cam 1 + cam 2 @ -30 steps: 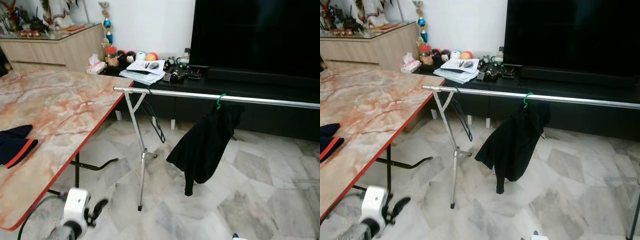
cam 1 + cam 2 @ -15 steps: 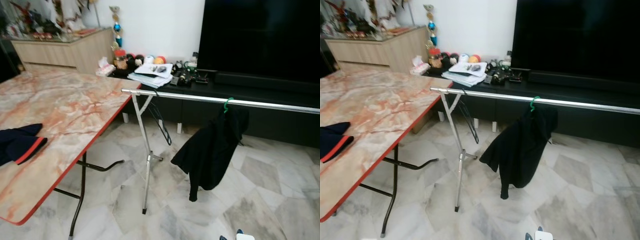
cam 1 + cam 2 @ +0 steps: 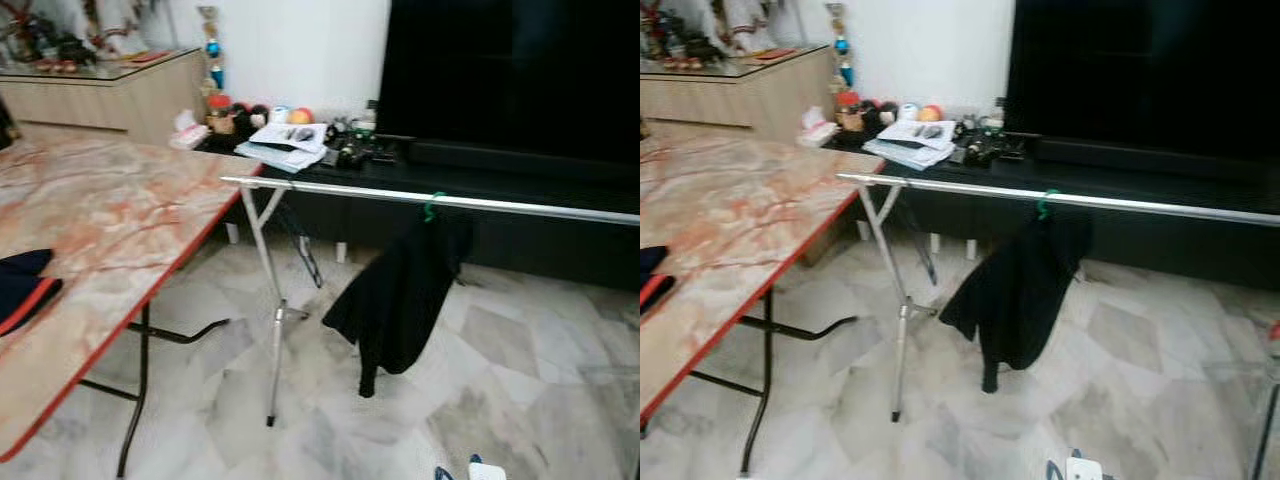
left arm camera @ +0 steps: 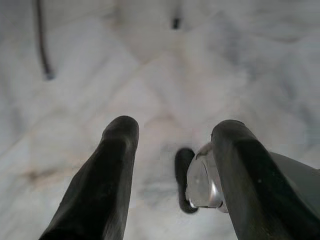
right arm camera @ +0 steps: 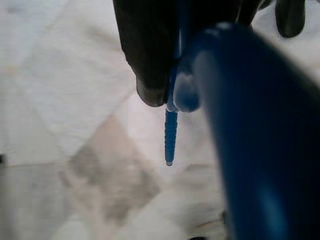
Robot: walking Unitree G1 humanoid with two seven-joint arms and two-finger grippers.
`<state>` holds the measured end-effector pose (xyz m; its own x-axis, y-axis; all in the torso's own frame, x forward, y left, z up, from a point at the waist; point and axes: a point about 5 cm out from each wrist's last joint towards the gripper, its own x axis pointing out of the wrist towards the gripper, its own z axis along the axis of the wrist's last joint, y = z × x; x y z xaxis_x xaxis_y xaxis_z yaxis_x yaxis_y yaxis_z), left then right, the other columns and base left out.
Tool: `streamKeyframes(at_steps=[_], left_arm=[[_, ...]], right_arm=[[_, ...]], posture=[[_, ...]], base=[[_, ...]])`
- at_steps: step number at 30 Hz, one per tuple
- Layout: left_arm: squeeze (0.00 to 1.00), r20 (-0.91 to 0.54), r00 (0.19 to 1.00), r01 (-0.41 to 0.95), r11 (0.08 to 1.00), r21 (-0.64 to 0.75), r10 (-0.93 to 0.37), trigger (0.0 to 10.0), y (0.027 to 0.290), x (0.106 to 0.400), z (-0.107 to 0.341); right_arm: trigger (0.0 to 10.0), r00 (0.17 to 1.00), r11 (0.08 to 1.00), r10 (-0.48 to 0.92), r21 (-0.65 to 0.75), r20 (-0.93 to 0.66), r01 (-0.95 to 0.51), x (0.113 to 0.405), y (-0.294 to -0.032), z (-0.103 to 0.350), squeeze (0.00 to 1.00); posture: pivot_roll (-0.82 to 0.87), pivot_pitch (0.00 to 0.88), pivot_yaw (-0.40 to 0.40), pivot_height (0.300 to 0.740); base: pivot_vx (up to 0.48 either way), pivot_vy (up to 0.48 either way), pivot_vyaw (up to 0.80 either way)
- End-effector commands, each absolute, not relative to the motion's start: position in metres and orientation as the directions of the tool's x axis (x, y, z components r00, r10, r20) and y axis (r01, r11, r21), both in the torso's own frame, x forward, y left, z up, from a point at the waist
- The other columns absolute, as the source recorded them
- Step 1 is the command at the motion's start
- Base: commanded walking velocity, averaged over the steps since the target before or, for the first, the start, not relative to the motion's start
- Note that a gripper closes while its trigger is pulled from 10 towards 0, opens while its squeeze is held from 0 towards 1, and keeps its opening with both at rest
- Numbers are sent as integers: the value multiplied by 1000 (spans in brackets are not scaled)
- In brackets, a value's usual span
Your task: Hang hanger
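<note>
Right gripper (image 5: 175,75) pinches the blue hanger (image 5: 250,140) over the floor. Left gripper (image 4: 175,145) is spread, empty. Black garment (image 3: 400,300) hangs on the rail (image 3: 520,206).

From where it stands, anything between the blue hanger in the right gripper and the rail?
Nothing visible blocks it. The right gripper holds the blue hanger low over the floor; the rail is bare right of the black garment on its green hanger.

You see a blue hanger (image 5: 240,125) against black fingers (image 5: 150,45). Silver rail (image 3: 430,200), green hook (image 3: 433,206), black garment (image 3: 395,300) at frame centre. Table (image 3: 110,220) at left: orange-veined marble pattern, red edge. Floor (image 3: 520,390): grey-white marble tiles. Navy and red cloth (image 3: 20,285) at the left edge.
</note>
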<state>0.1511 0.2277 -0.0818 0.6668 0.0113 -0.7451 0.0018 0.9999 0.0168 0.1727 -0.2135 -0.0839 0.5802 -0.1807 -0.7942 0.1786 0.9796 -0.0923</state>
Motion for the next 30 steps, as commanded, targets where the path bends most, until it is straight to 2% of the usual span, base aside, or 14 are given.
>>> streamKeyframes(at_steps=[1, 7, 12, 15, 30], left_arm=[[0, -766, 643, 15, 999, 38, 19, 10000, 232, 144, -85], [0, -762, 647, 20, 999, 35, 14, 10000, 229, 146, -84], [0, -769, 639, 18, 999, 33, 13, 10000, 228, 144, -86], [0, -776, 630, 19, 999, 31, 12, 10000, 227, 142, -87], [0, -785, 619, 10, 1000, 17, 7, 10000, 222, 141, -89]], right_arm=[[10000, 597, 978, -179, -76, -782, 193, 178, -211, -82, 0], [10000, 599, 977, -182, -72, -780, 203, 180, -213, -81, 0], [10000, 607, 978, -170, -57, -776, 202, 182, -211, -80, 0], [10000, 607, 978, -172, -61, -775, 199, 182, -211, -80, 0], [10000, 624, 981, -156, -49, -765, 185, 185, -208, -79, 0]], posture=[[149, 0, -18, 740], [147, 0, -20, 740], [146, 0, -20, 740], [146, 0, -21, 740], [148, 0, -19, 740]], base=[[0, -439, 0], [0, -437, 0], [0, -400, -591], [0, 0, -685], [0, 0, 0]])
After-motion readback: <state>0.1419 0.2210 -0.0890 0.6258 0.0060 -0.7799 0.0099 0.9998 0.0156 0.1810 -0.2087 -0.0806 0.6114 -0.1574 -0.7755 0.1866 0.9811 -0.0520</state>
